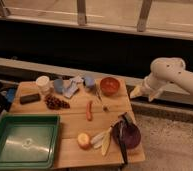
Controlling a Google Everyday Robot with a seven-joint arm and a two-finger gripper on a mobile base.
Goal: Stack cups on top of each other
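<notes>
Several cups stand along the back of the wooden table (pixel 70 122). The cream-white cup (pixel 42 84) is upright at the back left. A muted blue cup (pixel 58 85) stands just right of it, and a pale blue crumpled packet or cloth lies beside that. Another blue cup (pixel 89 81) stands next to the orange-red bowl (pixel 110 86). My gripper (pixel 137 92) hangs off the table's right edge, to the right of the bowl and apart from every cup. It is open and holds nothing.
A green tray (pixel 0 150) fills the table's front left. A dark bar (pixel 30 98), a dark red cluster (pixel 56 103), an orange stick-shaped item (pixel 89 111), a round fruit (pixel 83 140), a banana (pixel 106 143) and a purple vegetable (pixel 128 135) lie on the table.
</notes>
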